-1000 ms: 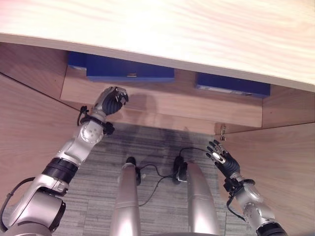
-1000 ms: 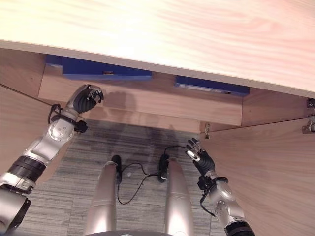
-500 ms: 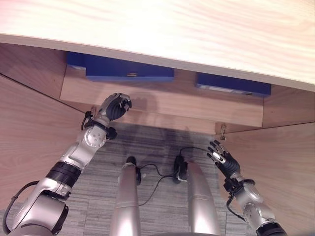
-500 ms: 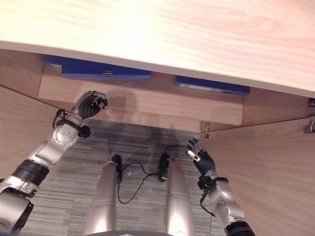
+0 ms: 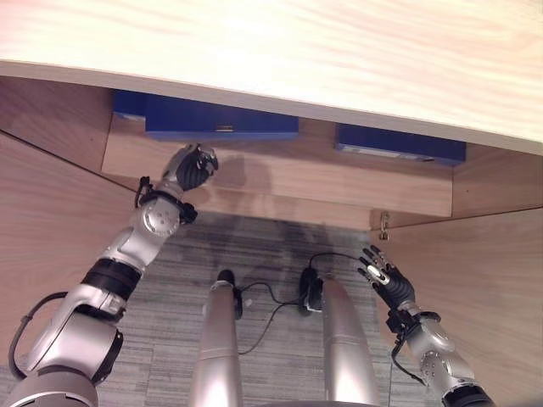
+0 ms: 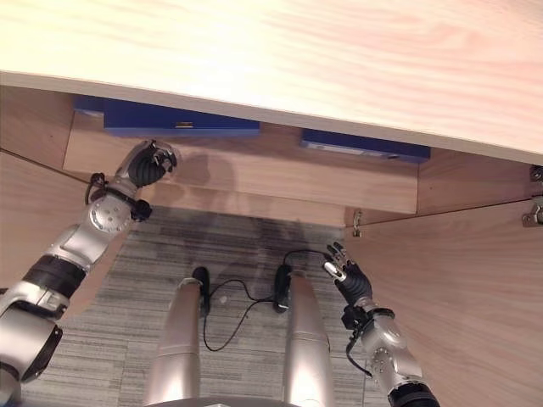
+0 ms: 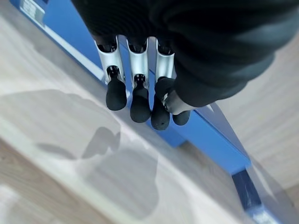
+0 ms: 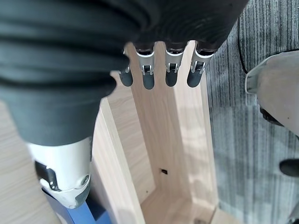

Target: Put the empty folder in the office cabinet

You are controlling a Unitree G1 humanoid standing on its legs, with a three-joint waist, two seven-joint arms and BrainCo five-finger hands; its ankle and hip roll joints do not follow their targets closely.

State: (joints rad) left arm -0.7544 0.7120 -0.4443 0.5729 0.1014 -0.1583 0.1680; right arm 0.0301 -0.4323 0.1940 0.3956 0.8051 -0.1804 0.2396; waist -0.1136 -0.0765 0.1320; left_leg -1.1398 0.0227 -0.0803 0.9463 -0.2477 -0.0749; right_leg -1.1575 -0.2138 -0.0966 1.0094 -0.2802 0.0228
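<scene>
Open wooden cabinet (image 5: pixel 280 182), doors swung out at 9 and 3 o'clock; grey carpet (image 5: pixel 271 254) below. Blue folder (image 5: pixel 222 127) lies on shelf at 11 o'clock. Left hand (image 5: pixel 191 168) fingers curled, empty, just below it. Right hand (image 5: pixel 386 280) at 4 o'clock, fingers relaxed, empty.

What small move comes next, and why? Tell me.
Probably move the left robot hand further in to the blue folder: its fingers are curled on nothing, and the folder lies just beyond them. The right robot hand, open by the right door, could then shut it.
</scene>
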